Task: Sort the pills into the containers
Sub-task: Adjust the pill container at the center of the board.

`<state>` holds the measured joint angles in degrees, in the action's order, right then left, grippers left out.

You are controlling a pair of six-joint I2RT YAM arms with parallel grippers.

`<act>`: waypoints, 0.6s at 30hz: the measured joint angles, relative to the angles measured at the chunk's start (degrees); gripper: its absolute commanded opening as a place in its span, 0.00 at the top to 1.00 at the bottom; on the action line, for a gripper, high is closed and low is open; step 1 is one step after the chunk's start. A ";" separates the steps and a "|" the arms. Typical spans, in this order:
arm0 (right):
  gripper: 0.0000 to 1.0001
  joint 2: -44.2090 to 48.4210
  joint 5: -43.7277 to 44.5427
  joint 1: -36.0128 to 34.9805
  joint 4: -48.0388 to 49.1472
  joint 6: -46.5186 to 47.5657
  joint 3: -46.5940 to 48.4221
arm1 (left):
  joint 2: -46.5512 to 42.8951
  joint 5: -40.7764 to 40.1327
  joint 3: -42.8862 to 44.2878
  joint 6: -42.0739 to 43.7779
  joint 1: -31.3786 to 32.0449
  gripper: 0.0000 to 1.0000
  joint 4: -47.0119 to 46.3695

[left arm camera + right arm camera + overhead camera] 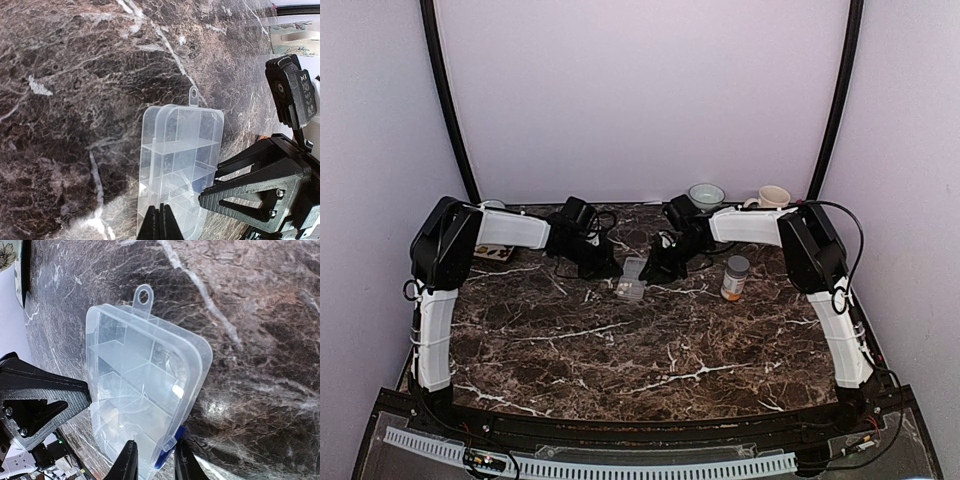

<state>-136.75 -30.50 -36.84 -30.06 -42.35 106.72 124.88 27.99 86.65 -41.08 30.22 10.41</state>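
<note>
A clear, rectangular plastic organizer box (145, 385) with small compartments lies flat on the dark brown, white-veined marble tabletop (620, 350), toward its far middle, between the two grippers. Its hanging tab points away from both wrist cameras. Its clear lid looks to be down, with a blue clasp (164, 458) at the near edge. The pills are too small to make out in any view.

The left gripper (161, 215) has its fingers pressed together with nothing between them. Its tip sits over the near end of the box, but whether it touches the lid cannot be told.

The right gripper (156, 450) stands only narrowly apart, one finger on either side of the corner that carries the clasp. Whether the fingers press on the plastic or merely flank it is not clear.

To the right of the box, well apart from it, stands a white-and-orange-labelled bottle with a grey cap (735, 278). A cream mug (772, 197) and a pale green bowl (706, 194) sit along the back edge.
</note>
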 measured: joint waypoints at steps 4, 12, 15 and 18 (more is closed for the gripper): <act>0.85 -0.13 0.02 0.00 -0.39 -0.02 0.33 | 0.13 -0.04 0.22 -0.02 0.00 1.00 0.00; 0.72 -1.09 0.79 0.00 -3.65 0.33 3.08 | 0.48 -0.09 0.76 0.00 0.00 1.00 0.33; 0.60 -1.73 1.46 -0.17 -5.07 1.68 4.46 | 0.52 -0.20 1.05 0.17 0.00 1.00 0.74; 0.55 -1.49 2.03 -0.66 -4.52 2.69 4.35 | 0.52 -0.35 1.09 0.39 0.00 0.99 0.81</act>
<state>-138.23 -28.47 -37.50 -34.59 -39.66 111.07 125.40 27.64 87.74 -40.69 30.22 11.22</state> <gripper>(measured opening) 0.413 0.016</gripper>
